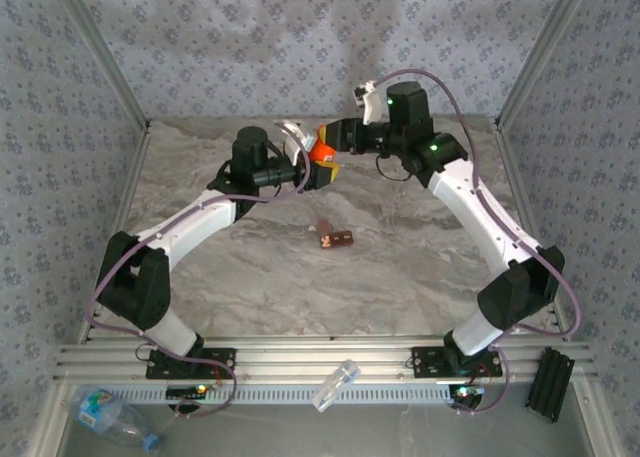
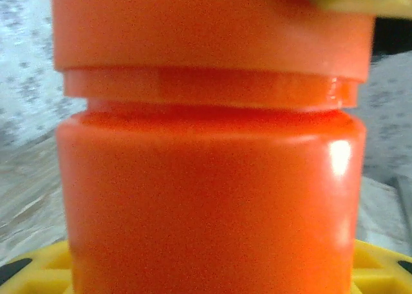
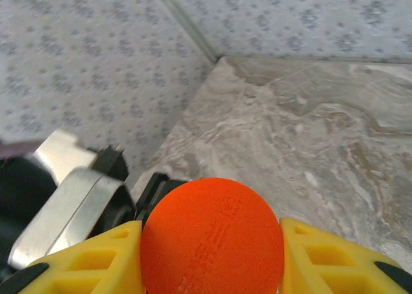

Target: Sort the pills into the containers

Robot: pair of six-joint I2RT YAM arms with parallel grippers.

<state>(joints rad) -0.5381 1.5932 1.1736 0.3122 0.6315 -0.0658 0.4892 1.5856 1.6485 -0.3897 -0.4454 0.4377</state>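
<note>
The orange-red pill bottle (image 1: 322,151) is held up in the air at the back middle of the table, between both arms. My left gripper (image 1: 318,169) is shut on the bottle's body (image 2: 212,197), whose yellow fingers (image 2: 380,263) peek out at the bottom corners. My right gripper (image 1: 330,137) comes in from the right and is shut on the cap (image 3: 212,233); its yellow fingers (image 3: 90,265) press on both sides of it. A small brown case, apparently for the pills (image 1: 335,239), lies on the table in front.
A clear water bottle with a blue label (image 1: 110,415) lies at the near left corner. A small clear tube (image 1: 335,385) rests on the front rail and a black block (image 1: 550,379) sits at its right end. Patterned walls close in three sides.
</note>
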